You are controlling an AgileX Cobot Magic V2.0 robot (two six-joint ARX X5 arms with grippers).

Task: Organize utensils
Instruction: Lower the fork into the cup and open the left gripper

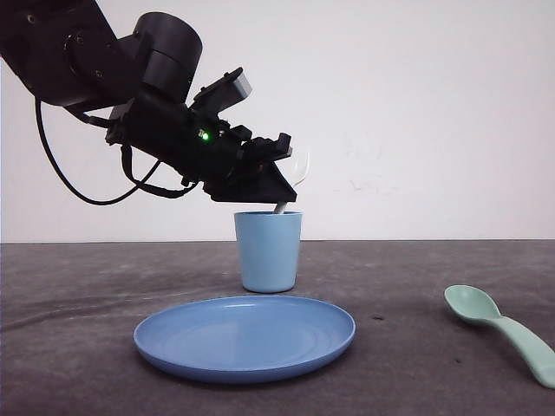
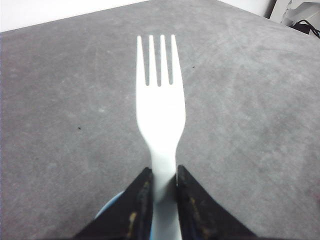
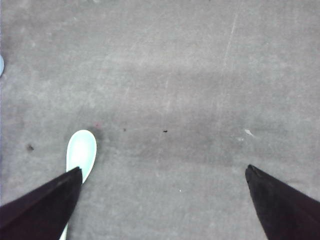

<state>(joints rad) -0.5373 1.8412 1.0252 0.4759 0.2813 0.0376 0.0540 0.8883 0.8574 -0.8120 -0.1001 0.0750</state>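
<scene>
— What did the left gripper point(image 2: 161, 192) have?
— I saw it pinching the white fork point(image 2: 160, 107) by the handle, above the light blue cup point(image 1: 268, 250) (behind the blue plate point(image 1: 244, 336)).
— And further right?
— The mint-green spoon point(image 1: 503, 330) lay on the grey table point(image 1: 416, 286); the right gripper point(image 3: 162, 200) hung spread above it.

left gripper point(image 2: 161, 192) jaws clamped together, right gripper point(image 3: 162, 200) jaws spread wide

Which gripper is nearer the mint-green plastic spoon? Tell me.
Right. The right gripper hangs open directly over the mint-green plastic spoon, whose bowl sits beside one finger. The left gripper is across the table above the light blue cup, holding the white plastic fork.
</scene>
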